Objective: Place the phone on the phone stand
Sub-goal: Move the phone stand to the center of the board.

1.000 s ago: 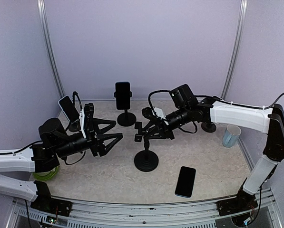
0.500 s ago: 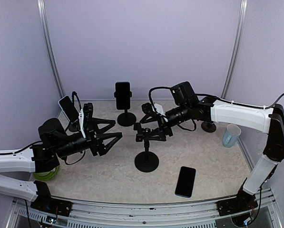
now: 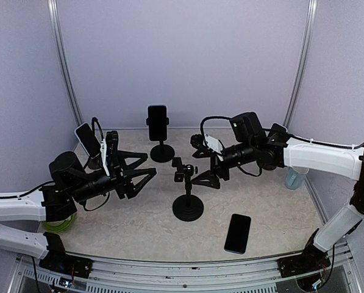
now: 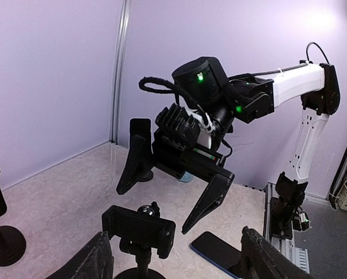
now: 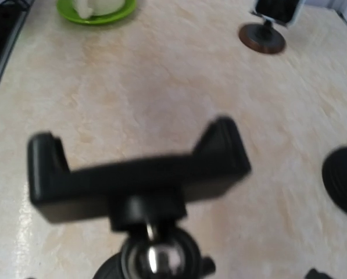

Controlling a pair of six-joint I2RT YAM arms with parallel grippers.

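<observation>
Plainly, the phone (image 3: 238,233) is lying flat on the bench (image 3: 127,229) near its front edge, just right of the phone stand (image 3: 187,194) base and well apart from both tools. The right tool (image 3: 197,162) is hovering farther back, just beside the stand's top, its jaws spread wide and gripping nothing. The left tool (image 3: 151,165) is hanging to the stand's left, also open and empty, pointing toward it. The phone is showing a dark, blank face with what is probably a bluish edge; any marking on it is too small to read. The stand's cradle (image 5: 138,180) is sitting empty and is appearing blurred in the right wrist view.
</observation>
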